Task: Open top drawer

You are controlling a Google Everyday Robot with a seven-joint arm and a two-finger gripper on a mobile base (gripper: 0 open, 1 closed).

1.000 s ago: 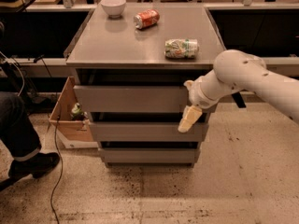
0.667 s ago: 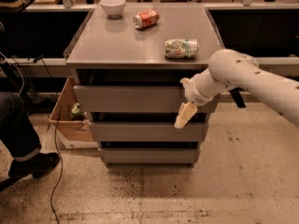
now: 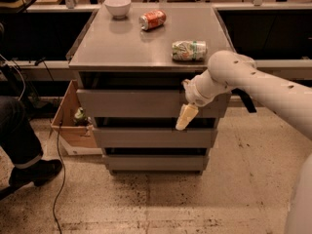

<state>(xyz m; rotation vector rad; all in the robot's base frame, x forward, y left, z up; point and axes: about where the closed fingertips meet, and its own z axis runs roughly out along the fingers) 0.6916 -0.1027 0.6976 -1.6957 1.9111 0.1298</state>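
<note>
The top drawer (image 3: 126, 104) is the wide matte-grey front just under the top of the grey cabinet (image 3: 122, 43). It sits about flush with the two fronts below it. My gripper (image 3: 185, 117), cream-coloured on a white arm reaching in from the right, points down in front of the right part of the top drawer's front, at its lower edge. Whether it touches the front does not show.
On the cabinet top are a white bowl (image 3: 117, 6), a red can (image 3: 152, 19) lying down and a crushed green-white can (image 3: 189, 50) near the right front edge. A cardboard box (image 3: 70, 126) stands left of the cabinet. A person's leg (image 3: 19, 135) and a cable (image 3: 58, 179) are at the left.
My gripper has moved a little to the left along the top drawer's front. The drawer front has not visibly moved.
</note>
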